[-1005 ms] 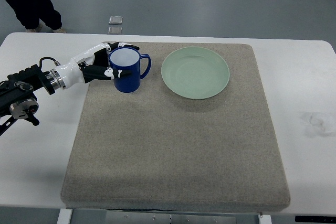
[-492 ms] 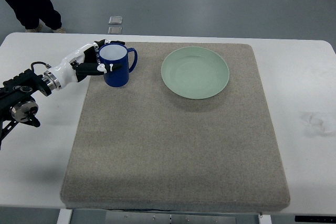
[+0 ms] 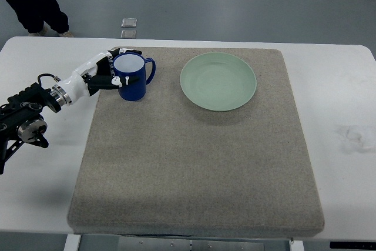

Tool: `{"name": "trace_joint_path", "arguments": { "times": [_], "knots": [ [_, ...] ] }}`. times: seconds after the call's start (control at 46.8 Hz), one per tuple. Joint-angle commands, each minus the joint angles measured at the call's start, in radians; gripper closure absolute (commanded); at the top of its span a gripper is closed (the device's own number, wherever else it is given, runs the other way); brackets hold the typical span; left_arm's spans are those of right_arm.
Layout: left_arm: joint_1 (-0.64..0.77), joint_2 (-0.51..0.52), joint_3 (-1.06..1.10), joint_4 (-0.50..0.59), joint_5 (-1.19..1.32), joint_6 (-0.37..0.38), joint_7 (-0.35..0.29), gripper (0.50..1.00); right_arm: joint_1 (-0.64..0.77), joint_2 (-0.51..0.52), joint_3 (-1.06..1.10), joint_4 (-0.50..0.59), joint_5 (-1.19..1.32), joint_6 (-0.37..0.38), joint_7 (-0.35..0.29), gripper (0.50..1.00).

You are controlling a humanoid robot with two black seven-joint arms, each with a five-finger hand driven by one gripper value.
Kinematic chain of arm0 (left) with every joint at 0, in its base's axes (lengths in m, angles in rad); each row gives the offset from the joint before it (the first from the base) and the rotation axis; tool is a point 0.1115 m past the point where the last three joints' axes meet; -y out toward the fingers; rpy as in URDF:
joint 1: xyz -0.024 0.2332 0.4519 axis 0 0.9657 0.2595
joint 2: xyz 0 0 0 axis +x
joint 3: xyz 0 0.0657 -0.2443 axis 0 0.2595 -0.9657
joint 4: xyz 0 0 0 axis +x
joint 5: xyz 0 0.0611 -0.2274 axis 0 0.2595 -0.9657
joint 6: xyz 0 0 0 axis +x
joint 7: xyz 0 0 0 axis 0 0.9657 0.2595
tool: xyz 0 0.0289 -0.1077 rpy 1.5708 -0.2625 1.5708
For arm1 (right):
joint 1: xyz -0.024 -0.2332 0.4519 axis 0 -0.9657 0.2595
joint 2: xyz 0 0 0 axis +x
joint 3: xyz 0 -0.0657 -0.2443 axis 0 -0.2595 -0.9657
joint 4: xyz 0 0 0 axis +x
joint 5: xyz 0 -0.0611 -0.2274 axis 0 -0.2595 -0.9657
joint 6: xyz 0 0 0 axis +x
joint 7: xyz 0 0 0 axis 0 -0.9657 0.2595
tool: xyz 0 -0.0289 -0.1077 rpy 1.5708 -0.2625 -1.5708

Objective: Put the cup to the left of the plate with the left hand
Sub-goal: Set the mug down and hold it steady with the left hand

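Observation:
A blue cup (image 3: pixel 133 77) with a white inside stands upright near the far left corner of the grey mat (image 3: pixel 194 157), its handle pointing right toward the plate. My left hand (image 3: pixel 111 72) wraps its fingers around the cup's left side, the arm coming in from the left edge. The pale green plate (image 3: pixel 218 81) lies on the mat to the right of the cup, a clear gap between them. No right arm shows in the top view.
The mat covers most of a white table (image 3: pixel 346 98). A person's dark trouser legs and shoes (image 3: pixel 35 4) stand on the floor beyond the table's far left corner. Two small square floor plates (image 3: pixel 128 27) lie behind the table.
The left hand carried the cup left and away from the plate, then brought it slightly back right and down. It now sits lower on the mat with the handle still pointing right.

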Motion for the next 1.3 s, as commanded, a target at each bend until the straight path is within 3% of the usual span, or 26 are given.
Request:
{"name": "trace_joint_path", "arguments": {
  "times": [0.0, 0.128, 0.428, 0.535, 0.578, 0.642, 0.706, 0.749, 0.92, 1.283],
  "knots": [
    [0.0, -0.007, 0.007, 0.002, 0.025, 0.027, -0.022, 0.823, 0.0, 0.0, 0.0, 0.0, 0.0, 0.0, -0.001, 0.568],
    [0.0, -0.018, 0.018, 0.003, 0.071, 0.076, -0.022, 0.817, 0.0, 0.0, 0.0, 0.0, 0.0, 0.0, -0.001, 0.568],
    [0.0, -0.032, 0.013, 0.017, 0.056, 0.078, -0.022, 0.799, 0.0, 0.0, 0.0, 0.0, 0.0, 0.0, -0.001, 0.568],
    [0.0, -0.032, 0.01, 0.017, 0.053, 0.084, -0.022, 0.754, 0.0, 0.0, 0.0, 0.0, 0.0, 0.0, 0.001, 0.568],
    [0.0, -0.032, 0.007, 0.017, 0.053, 0.084, -0.022, 0.705, 0.0, 0.0, 0.0, 0.0, 0.0, 0.0, -0.001, 0.568],
    [0.0, -0.033, 0.007, 0.017, 0.053, 0.084, -0.022, 0.675, 0.0, 0.0, 0.0, 0.0, 0.0, 0.0, 0.001, 0.568],
    [0.0, -0.033, 0.006, 0.019, 0.051, 0.085, -0.022, 0.57, 0.0, 0.0, 0.0, 0.0, 0.0, 0.0, 0.001, 0.568],
    [0.0, -0.033, 0.006, 0.019, 0.051, 0.085, -0.022, 0.54, 0.0, 0.0, 0.0, 0.0, 0.0, 0.0, 0.001, 0.568],
    [0.02, -0.044, 0.003, 0.02, 0.051, 0.085, -0.022, 0.506, 0.0, 0.0, 0.0, 0.0, 0.0, 0.0, -0.001, 0.568],
    [0.02, -0.044, -0.002, 0.013, 0.05, 0.085, -0.022, 0.506, 0.0, 0.0, 0.0, 0.0, 0.0, 0.0, 0.001, 0.568]
  ]
}}
